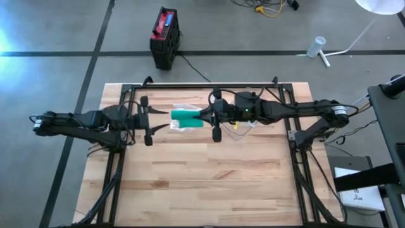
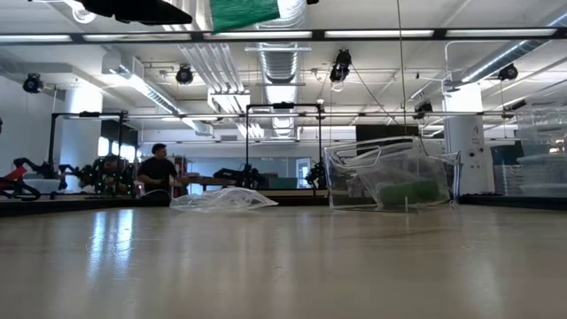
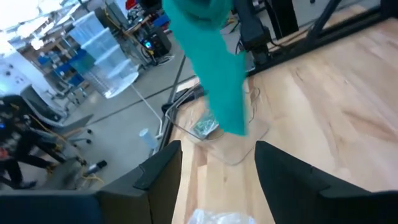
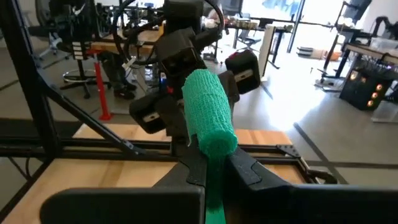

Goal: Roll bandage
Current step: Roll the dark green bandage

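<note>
Holding the green bandage (image 1: 188, 120) above the tabletop (image 1: 209, 183), the right gripper (image 1: 209, 116) is clamped on its loose end, fingers together. The roll sticks out straight ahead of it. The left gripper (image 1: 161, 120) faces it, fingers apart, just beside the roll's far end.

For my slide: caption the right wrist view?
Right gripper shut on green bandage roll, with left gripper open just beyond it.
</note>
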Robot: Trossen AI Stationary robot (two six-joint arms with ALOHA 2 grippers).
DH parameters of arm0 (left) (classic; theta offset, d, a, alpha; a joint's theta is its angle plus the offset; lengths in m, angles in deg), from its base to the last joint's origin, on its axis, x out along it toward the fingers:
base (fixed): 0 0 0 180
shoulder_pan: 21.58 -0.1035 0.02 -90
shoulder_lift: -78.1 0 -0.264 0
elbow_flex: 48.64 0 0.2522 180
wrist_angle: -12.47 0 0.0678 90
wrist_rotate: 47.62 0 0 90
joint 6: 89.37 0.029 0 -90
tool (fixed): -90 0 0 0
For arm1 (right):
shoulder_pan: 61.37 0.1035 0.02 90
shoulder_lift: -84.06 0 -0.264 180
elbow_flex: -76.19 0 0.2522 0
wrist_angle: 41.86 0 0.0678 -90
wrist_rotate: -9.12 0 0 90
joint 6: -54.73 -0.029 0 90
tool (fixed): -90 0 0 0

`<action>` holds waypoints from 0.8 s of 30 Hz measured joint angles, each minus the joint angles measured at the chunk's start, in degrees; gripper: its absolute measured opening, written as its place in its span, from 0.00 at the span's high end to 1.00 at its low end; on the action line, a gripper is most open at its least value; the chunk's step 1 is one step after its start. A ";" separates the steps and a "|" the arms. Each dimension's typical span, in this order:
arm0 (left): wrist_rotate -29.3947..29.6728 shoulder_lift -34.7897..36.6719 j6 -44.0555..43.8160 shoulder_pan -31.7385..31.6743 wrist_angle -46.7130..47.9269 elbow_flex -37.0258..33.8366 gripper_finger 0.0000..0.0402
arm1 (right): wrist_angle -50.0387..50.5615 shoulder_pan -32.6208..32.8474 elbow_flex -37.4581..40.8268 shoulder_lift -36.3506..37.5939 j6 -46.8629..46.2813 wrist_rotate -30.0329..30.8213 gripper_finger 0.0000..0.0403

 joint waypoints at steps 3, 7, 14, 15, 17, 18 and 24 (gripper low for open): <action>0.00 -0.01 2.73 0.00 -0.05 -0.04 0.53 | 2.12 0.67 0.00 0.96 2.03 -0.02 0.98; -0.01 -0.60 3.82 0.00 -0.79 -0.08 0.52 | 6.00 0.83 0.13 3.95 3.86 0.00 0.98; -0.31 -2.88 4.27 0.00 -2.07 -0.52 0.49 | 6.83 1.59 4.68 5.40 5.79 -0.32 0.98; -0.64 -3.01 4.24 0.00 -2.21 -0.55 0.48 | 6.68 1.64 5.40 5.40 5.92 -0.36 0.98; -1.75 -3.24 3.68 0.00 -3.27 -0.65 0.47 | 5.00 1.57 7.20 5.46 5.97 -0.16 0.98; -2.24 -3.30 3.22 0.00 -3.60 -0.81 0.46 | 3.65 1.55 8.12 5.46 6.11 -0.12 0.98; -5.73 -3.36 0.47 0.00 -9.12 -3.30 0.43 | -3.53 1.52 11.78 5.48 9.74 -0.43 0.98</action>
